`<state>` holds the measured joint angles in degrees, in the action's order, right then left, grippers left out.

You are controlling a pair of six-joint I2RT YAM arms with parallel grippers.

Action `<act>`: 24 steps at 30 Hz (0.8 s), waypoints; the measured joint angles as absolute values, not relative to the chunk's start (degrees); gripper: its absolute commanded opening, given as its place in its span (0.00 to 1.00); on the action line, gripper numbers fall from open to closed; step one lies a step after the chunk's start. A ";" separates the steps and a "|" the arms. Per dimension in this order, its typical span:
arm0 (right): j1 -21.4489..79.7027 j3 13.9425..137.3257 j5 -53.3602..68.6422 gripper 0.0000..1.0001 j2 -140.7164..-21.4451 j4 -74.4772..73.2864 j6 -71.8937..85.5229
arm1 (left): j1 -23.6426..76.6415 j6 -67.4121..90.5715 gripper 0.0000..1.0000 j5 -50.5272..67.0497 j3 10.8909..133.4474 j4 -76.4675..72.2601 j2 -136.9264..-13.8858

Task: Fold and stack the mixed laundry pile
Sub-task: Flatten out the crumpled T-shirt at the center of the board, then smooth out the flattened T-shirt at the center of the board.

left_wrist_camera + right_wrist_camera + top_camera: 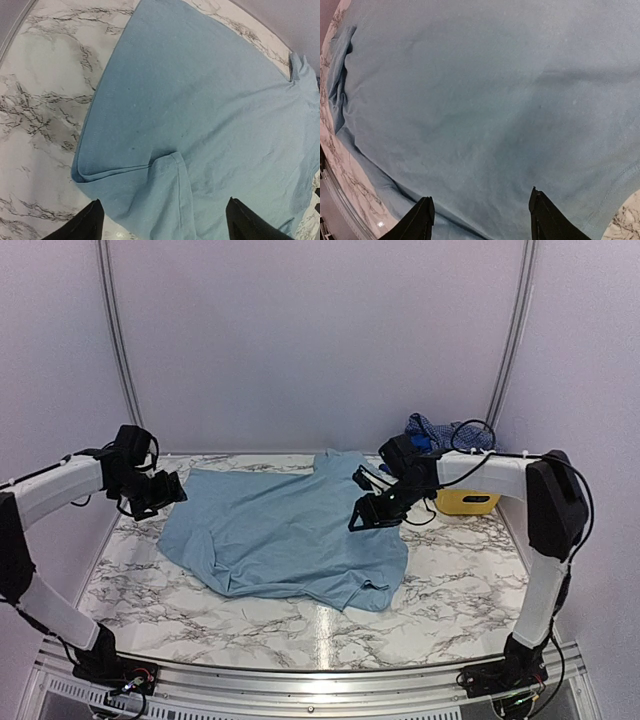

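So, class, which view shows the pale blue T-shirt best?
The top external view: the T-shirt lies spread on the table, nearly all its outline visible. The left wrist view shows much of the body but not the whole outline; the right wrist view is almost filled with plain cloth.

Bench (pixel 460 590): white marble-pattern top with grey-black veining, glossy. A pale glare streak (pixel 320 625) sits near the front (lit from above, evenly; shadows soft). An aluminium rail (pixel 300 685) runs along the near edge. Back wall (pixel 310 340): plain, matte, pale lilac-white. Side walls (pixel 40 360) are the same tone. Two thin grey poles (pixel 117 340) rise at the rear corners, leaning slightly.
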<state>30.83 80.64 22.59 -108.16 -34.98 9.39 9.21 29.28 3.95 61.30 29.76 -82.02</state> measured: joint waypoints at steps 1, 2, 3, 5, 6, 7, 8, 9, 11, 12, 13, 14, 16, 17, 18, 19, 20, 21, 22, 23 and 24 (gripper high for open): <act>30.72 82.37 22.41 0.59 -110.28 -35.14 9.17 | 10.48 28.82 0.77 3.38 63.16 30.13 -84.62; 30.57 83.72 22.31 0.59 -111.77 -35.27 9.06 | 11.57 28.75 0.76 2.68 64.51 30.39 -86.63; 30.35 85.38 22.15 0.59 -113.43 -35.59 8.93 | 13.04 28.18 0.73 1.78 66.30 30.98 -89.08; 29.71 87.85 21.82 0.59 -115.74 -35.66 8.69 | 15.73 27.77 0.71 -0.32 69.14 31.86 -93.78; 29.32 88.49 21.74 0.59 -116.40 -35.66 8.56 | 16.80 27.64 0.71 -1.41 70.15 32.21 -95.90; 28.95 88.86 21.65 0.59 -116.84 -35.66 8.43 | 17.87 27.53 0.71 -2.50 70.94 32.80 -97.91; 28.56 89.12 21.54 0.58 -117.21 -35.75 8.29 | 18.79 27.53 0.71 -3.44 71.59 33.50 -99.66; 28.21 89.14 21.50 0.58 -117.56 -35.73 8.23 | 19.53 27.51 0.71 -4.32 72.18 34.30 -101.21; 27.68 89.14 21.32 0.58 -118.28 -35.99 8.10 | 20.40 27.53 0.70 -5.96 73.21 35.57 -103.74; 27.62 89.10 21.28 0.58 -118.52 -36.01 8.08 | 20.58 27.53 0.68 -6.59 73.45 35.83 -104.55; 27.40 88.95 21.17 0.58 -118.72 -35.99 8.08 | 20.67 27.53 0.66 -7.31 73.82 36.32 -105.41; 27.27 88.60 21.04 0.58 -118.80 -35.88 8.08 | 20.80 27.57 0.64 -7.84 74.06 36.53 -106.00; 27.07 87.53 20.86 0.58 -118.80 -35.70 8.10 | 21.02 27.38 0.60 -8.71 74.94 36.84 -107.50; 27.05 86.83 20.71 0.58 -118.85 -35.59 8.08 | 21.08 27.33 0.57 -9.06 75.22 36.84 -108.09; 27.00 86.17 20.60 0.58 -118.93 -35.57 8.10 | 21.08 27.07 0.53 -9.23 75.42 36.84 -108.66; 26.94 85.47 20.47 0.58 -119.04 -35.53 8.10 | 21.08 26.89 0.48 -9.47 75.50 36.88 -109.16; 26.81 84.77 20.40 0.58 -119.15 -35.35 8.10 | 21.08 26.48 0.42 -9.61 75.50 36.97 -109.62; 26.74 84.36 20.45 0.58 -119.15 -34.96 8.03 | 21.08 26.41 0.35 -9.74 75.50 37.06 -109.91; 26.70 84.20 20.40 0.58 -119.13 -34.54 8.05 | 21.08 26.28 0.28 -9.98 75.48 37.21 -110.15; 26.68 84.03 20.45 0.58 -119.11 -34.02 8.08 | 21.08 26.24 0.20 -10.17 75.44 37.39 -110.24; 26.63 83.88 20.47 0.58 -119.11 -33.65 8.08 | 21.08 26.26 0.13 -10.41 75.29 37.45 -110.24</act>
